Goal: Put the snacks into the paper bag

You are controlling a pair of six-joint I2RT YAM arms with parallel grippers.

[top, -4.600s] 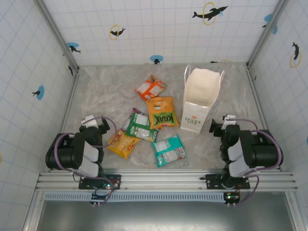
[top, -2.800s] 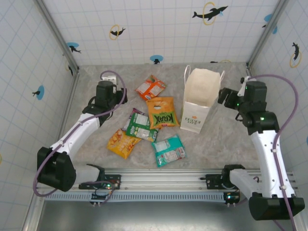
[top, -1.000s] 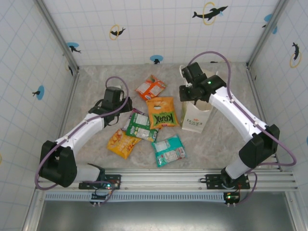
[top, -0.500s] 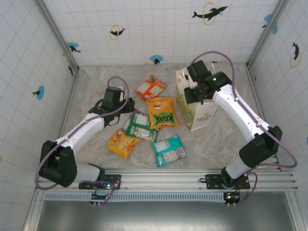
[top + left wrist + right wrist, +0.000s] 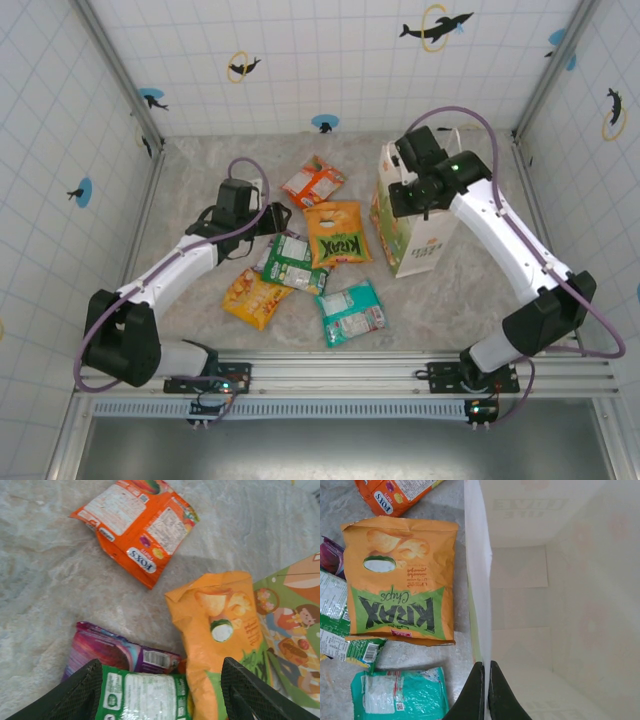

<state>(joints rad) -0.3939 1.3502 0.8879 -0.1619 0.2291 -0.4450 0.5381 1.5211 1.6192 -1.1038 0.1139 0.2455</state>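
Note:
Several snacks lie mid-table: an orange-white packet (image 5: 313,182), an orange packet (image 5: 337,233), a green one (image 5: 292,262), a yellow-orange one (image 5: 256,297) and a teal one (image 5: 351,312). My left gripper (image 5: 272,216) hovers open just left of the orange packet. In the left wrist view its fingers straddle the green packet (image 5: 145,695), with a purple packet (image 5: 105,652) tucked under that. The paper bag (image 5: 420,225) stands upright to the right. My right gripper (image 5: 483,692) is shut on the bag's left wall (image 5: 479,580), one finger inside and one outside, and the bag's inside looks empty.
Tiled walls and metal corner posts (image 5: 145,120) enclose the marble table on three sides. Bare tabletop (image 5: 200,175) lies at the back left. The right arm (image 5: 510,240) arcs over the table's right side to the bag.
The right gripper has carried the bag's left wall a little to the right, and the bag now shows its printed side. The left gripper has edged right toward the packets, jaws slightly narrower.

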